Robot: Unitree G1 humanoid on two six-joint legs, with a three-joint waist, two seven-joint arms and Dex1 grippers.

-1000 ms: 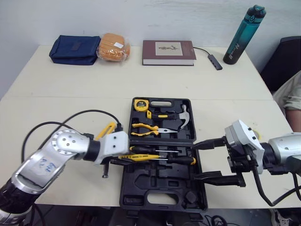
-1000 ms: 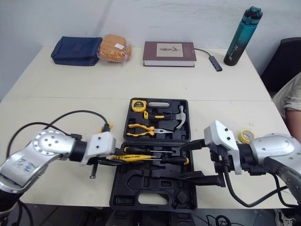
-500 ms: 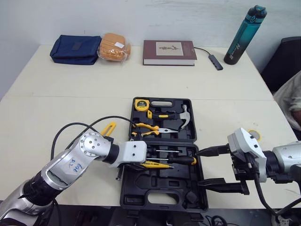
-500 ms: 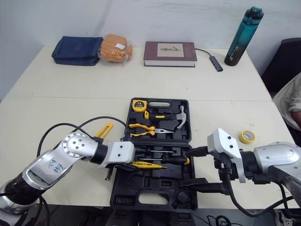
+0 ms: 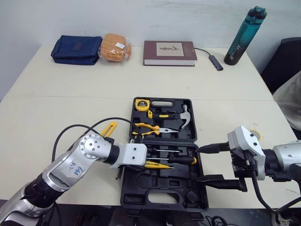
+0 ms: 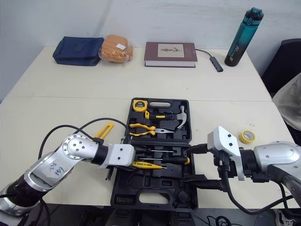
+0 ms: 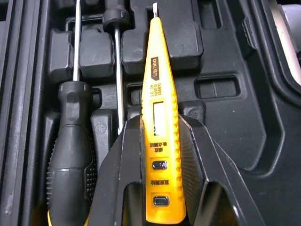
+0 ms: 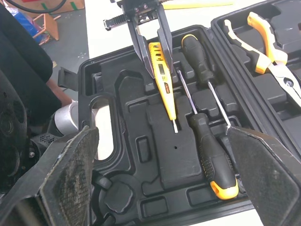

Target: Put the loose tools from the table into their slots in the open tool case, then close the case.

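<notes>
The tool case lies open at the middle of the table, near its front edge, as the head camera shows it. Its far half holds a tape measure, a hammer and pliers, and its near half holds two screwdrivers side by side. The left gripper reaches in from the case's left edge and pinches a yellow tester, which points across the near half, just on the near side of the screwdrivers. The right gripper stands at the case's right edge with its fingers spread wide, holding nothing. A yellow-handled tool lies loose on the table left of the case, and a roll of yellow tape lies to its right. In the left wrist view the two black fingers press on either side of the tester's body. Its flat tip is over a moulded recess, beside a screwdriver shaft; whether it rests in the tray or hangs just above it cannot be told. In the right wrist view that gripper's padded fingers stand far apart, framing the near half of the case.
</notes>
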